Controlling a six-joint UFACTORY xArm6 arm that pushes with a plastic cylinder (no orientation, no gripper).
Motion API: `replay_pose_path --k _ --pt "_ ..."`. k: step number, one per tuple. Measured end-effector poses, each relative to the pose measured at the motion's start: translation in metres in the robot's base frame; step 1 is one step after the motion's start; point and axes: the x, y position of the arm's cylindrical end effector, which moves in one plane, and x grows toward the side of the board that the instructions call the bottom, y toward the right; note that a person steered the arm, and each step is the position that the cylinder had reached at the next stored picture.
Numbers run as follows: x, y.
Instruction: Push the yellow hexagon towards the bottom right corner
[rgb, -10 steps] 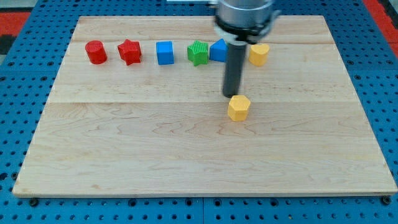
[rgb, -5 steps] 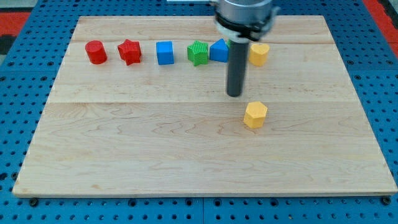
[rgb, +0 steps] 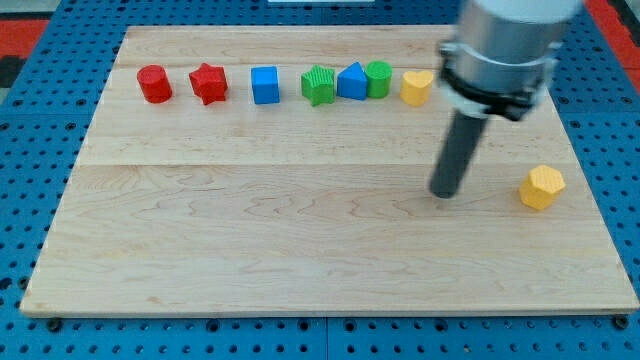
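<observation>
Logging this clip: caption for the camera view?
My tip sits left of the yellow hexagon, apart from it, near the board's right edge.

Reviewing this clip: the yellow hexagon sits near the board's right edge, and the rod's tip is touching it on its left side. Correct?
Not quite. The yellow hexagon does sit near the right edge of the board, but my tip is not touching it. The camera view shows bare wood between them, with my tip off to the hexagon's left.
</observation>
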Motion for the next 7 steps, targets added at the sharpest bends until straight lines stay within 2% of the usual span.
replay_pose_path --k 1,2,3,4,5,6,7 --pt "-0.064 0.043" --pt "-0.05 0.147" --pt "-0.008 0.106" --pt "0.017 0.038" --pt "-0.041 0.037" --pt "-0.057 0.089" --pt "-0.011 0.117"
